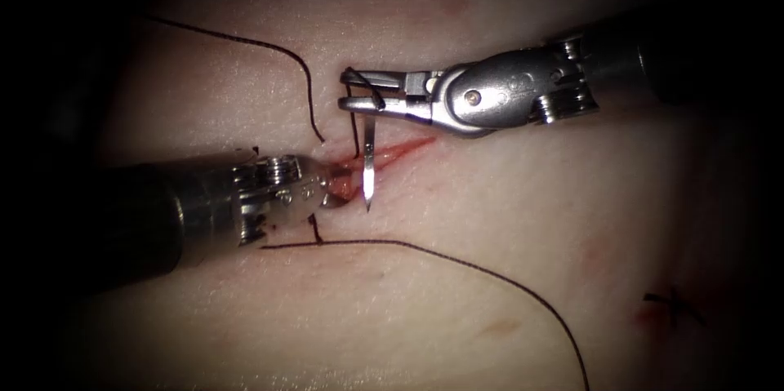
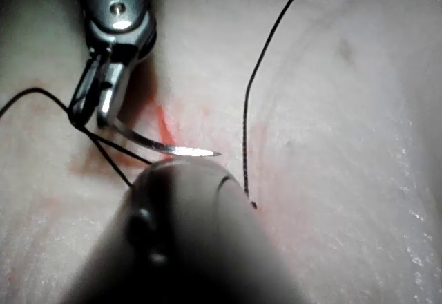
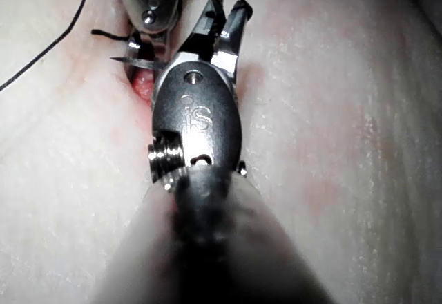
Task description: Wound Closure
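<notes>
My right tool (image 1: 343,89) reaches in from the right above the cut (image 1: 400,150), its jaws shut on the curved needle (image 1: 369,162) near its tail. The needle hangs down across the cut with its tip free just above the tissue (image 1: 490,219), not in it. Dark thread (image 1: 363,89) is looped round the right jaws. My left tool (image 1: 336,187) comes in from the left and its jaws pinch the pink lip of tissue at the cut's left end, beside the needle tip. The left wrist view shows the needle (image 2: 166,146) curving out of the right tool (image 2: 93,110).
One thread strand (image 1: 278,48) runs from the upper left and ends close to the cut. A long strand (image 1: 490,277) arcs from below the left tool to the lower right. A dark thread mark with red fluid (image 1: 671,307) sits at the far lower right.
</notes>
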### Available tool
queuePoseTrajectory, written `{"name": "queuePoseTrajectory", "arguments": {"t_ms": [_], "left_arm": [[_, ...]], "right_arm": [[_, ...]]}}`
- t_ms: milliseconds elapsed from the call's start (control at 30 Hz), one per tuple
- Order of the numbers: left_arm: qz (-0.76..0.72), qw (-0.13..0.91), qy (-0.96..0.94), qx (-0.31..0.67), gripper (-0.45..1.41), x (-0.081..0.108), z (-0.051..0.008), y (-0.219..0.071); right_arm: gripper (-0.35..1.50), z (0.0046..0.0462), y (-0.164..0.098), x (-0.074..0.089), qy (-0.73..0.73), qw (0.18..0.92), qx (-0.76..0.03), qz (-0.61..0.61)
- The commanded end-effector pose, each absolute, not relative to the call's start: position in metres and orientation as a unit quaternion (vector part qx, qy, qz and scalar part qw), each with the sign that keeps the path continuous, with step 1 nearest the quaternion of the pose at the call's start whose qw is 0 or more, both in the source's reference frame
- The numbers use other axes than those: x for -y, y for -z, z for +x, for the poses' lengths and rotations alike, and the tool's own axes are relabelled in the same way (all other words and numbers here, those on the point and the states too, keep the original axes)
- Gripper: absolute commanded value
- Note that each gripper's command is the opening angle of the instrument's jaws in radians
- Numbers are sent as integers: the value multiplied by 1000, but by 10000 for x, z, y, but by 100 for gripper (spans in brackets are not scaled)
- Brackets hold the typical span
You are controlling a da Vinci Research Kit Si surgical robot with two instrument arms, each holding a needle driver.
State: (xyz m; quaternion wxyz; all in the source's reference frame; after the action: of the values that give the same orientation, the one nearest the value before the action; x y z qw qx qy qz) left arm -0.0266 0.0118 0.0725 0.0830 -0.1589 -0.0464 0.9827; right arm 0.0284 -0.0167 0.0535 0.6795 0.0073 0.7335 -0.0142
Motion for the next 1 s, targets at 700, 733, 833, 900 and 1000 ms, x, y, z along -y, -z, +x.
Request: {"name": "queuePoseTrajectory", "arguments": {"t_ms": [700, 733, 833, 900, 1000], "left_arm": [[-177, 85, -979, 60, 51, -112, -275, -720], [-176, 85, -979, 60, 51, -111, -275, -720], [-177, 85, -979, 60, 52, -112, -275, -720], [-177, 85, -979, 60, 52, -112, -274, -720], [-177, 84, -979, 63, 52, -114, -273, -718]], "right_arm": [[-35, 296, -579, 197, 109, 705, -694, -97], [-35, 296, -581, 199, 112, 706, -693, -97], [-35, 294, -585, 205, 120, 707, -690, -95], [-35, 292, -589, 207, 124, 708, -689, -94], [-35, 288, -591, 208, 124, 713, -685, -83]]}}
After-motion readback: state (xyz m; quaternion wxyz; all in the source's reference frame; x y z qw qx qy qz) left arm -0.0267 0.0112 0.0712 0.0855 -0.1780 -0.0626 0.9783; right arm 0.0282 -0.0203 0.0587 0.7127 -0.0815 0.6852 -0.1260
